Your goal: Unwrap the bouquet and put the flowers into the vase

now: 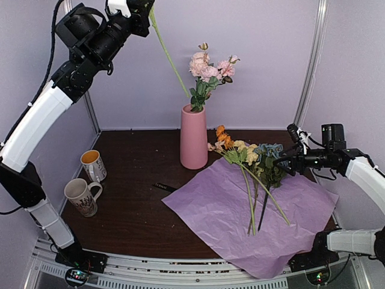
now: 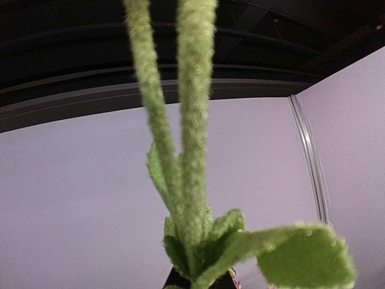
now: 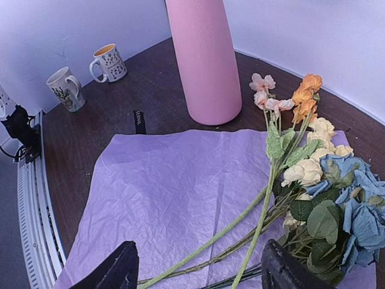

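The tall pink vase (image 1: 194, 138) (image 3: 204, 60) stands mid-table. My left gripper (image 1: 146, 12) is raised high at the top left, shut on a long green stem (image 1: 167, 51) that slants down to leaves at the vase mouth, where pink peonies (image 1: 207, 66) stand above the rim. In the left wrist view two fuzzy stems (image 2: 192, 120) and leaves fill the frame. The remaining flowers (image 1: 252, 156) (image 3: 319, 180) lie on the spread lilac tissue paper (image 1: 240, 211) (image 3: 168, 186). My right gripper (image 1: 287, 149) (image 3: 198, 274) hovers open above their stems, holding nothing.
A black ribbon (image 1: 163, 187) (image 3: 139, 119) lies on the dark table left of the paper. Two patterned mugs (image 1: 93, 164) (image 1: 81, 195) stand at the left edge. Lilac walls enclose the back and sides.
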You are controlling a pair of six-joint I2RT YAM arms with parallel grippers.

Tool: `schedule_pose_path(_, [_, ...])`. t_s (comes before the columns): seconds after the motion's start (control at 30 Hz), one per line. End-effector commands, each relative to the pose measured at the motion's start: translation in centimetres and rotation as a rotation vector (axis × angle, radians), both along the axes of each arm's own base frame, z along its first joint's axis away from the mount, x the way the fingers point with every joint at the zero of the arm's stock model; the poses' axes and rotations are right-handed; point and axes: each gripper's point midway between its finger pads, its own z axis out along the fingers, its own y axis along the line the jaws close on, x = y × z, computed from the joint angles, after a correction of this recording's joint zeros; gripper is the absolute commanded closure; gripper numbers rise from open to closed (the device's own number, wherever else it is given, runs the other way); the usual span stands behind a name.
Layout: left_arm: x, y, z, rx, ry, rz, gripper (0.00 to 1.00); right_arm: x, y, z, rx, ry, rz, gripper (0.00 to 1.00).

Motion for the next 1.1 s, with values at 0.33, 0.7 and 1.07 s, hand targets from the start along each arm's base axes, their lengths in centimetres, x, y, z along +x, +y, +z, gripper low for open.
schedule_pose_path(0.33, [6.1,-4.2,-5.9,0.072,0.119,0.016,1.00,-0.3,0.0,0.0,-0.005,-0.002,0.012,0.31])
schedule_pose_path(0.7, [12.2,-8.6,-17.0,0.139,0.354,-0.022,1.00,-0.5,0.1,-0.2,-0.007,0.008,0.030,0.31])
schedule_pose_path(1.07, [15.7,-9.9,-27.3,0.169,0.561,-0.005,0.91,-0.5,0.2,-0.4,-0.006,0.019,0.042,0.31])
